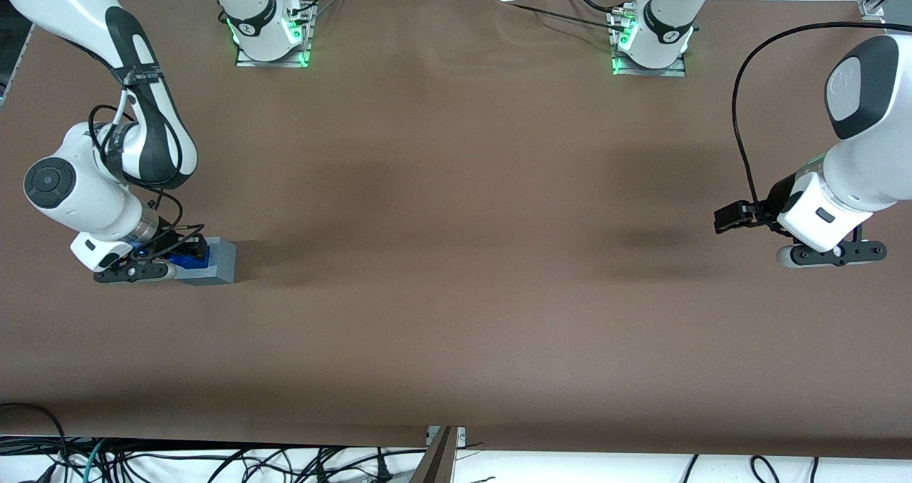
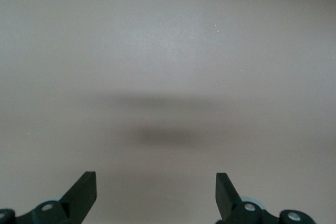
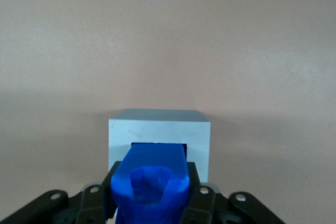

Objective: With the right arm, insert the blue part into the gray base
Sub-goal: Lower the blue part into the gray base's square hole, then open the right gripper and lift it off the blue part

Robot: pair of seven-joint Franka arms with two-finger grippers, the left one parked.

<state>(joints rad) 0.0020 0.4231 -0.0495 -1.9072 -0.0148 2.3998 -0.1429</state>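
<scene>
Your blue part (image 3: 151, 182) sits at the lower left of the front view, at the working arm's end of the table (image 1: 456, 255), its leading end already in the opening of the gray base (image 3: 159, 129). The gripper (image 1: 187, 249) is clamped on it. The insertion is done, I'd judge: next, open the gripper to let go of the part, which points into the opening, keeping it square.

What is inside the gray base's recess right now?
The blue part, held between the gripper fingers, reaches into the gray base recess. Its own body covers the recess floor, so how far in it sits cannot be seen.
</scene>
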